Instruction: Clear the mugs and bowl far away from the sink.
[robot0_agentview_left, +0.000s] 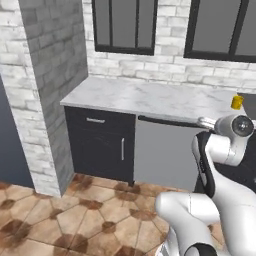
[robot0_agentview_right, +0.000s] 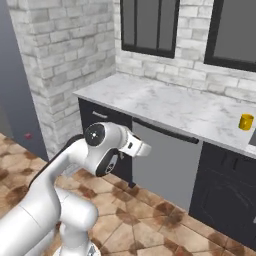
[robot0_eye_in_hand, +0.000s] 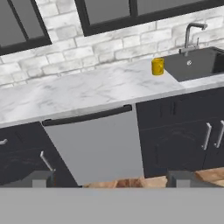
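Home kitchen, marble counter (robot0_eye_in_hand: 78, 94), black sink (robot0_eye_in_hand: 194, 63) with faucet (robot0_eye_in_hand: 191, 33), dishwasher (robot0_eye_in_hand: 98, 144), dark cabinets (robot0_agentview_left: 100, 145), brick wall (robot0_agentview_right: 65, 50)

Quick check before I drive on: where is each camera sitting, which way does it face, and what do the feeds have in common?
Left base view: behind the arm to its left, facing the marble counter and dishwasher; white arm at lower right.
Right base view: behind the arm to its right, facing the same counter; arm at lower left.
Hand view: on the hand, looking along the open end effector at the dishwasher, yellow mug and black sink; both fingertips at the bottom.
Shared: all three show the counter, dishwasher and yellow mug.
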